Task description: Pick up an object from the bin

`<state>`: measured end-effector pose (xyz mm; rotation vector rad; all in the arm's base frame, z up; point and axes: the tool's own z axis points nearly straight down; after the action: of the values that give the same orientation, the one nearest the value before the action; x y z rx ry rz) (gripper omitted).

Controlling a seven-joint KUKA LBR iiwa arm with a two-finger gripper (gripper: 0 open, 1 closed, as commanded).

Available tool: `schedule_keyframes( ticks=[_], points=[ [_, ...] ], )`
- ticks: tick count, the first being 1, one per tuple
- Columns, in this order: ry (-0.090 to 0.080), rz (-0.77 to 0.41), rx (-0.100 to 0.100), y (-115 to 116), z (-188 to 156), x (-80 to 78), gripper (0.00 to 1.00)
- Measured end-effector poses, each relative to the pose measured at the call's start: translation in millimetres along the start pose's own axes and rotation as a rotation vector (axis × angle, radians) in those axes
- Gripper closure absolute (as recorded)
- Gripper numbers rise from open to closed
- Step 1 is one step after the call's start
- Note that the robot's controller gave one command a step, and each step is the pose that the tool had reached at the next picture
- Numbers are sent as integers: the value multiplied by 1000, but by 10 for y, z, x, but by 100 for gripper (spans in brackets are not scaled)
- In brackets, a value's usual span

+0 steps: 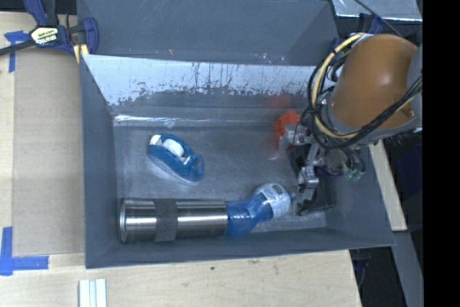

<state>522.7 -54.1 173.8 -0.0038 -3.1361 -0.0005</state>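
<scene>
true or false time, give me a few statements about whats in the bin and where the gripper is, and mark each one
1. The silver cylinder lies on its side along the front wall of the bin. True.
2. The blue tape dispenser sits on top of the cylinder. False: it lies apart from it on the bin floor, further back.
3. The gripper is in the right part of the bin, next to the clear end of the blue and clear bottle. True.
4. The orange thing lies in the front left corner. False: it is at the back right, close to the arm.
</scene>
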Motion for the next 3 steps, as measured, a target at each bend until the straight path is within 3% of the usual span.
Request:
schedule_keyframes(
  ticks=[1,2,3],
  points=[
    [-9,-2,1,2,-47,-17,0],
    [-5,-29,1,345,687,311,0],
    [-13,52,3,77,821,253,100]
  ],
)
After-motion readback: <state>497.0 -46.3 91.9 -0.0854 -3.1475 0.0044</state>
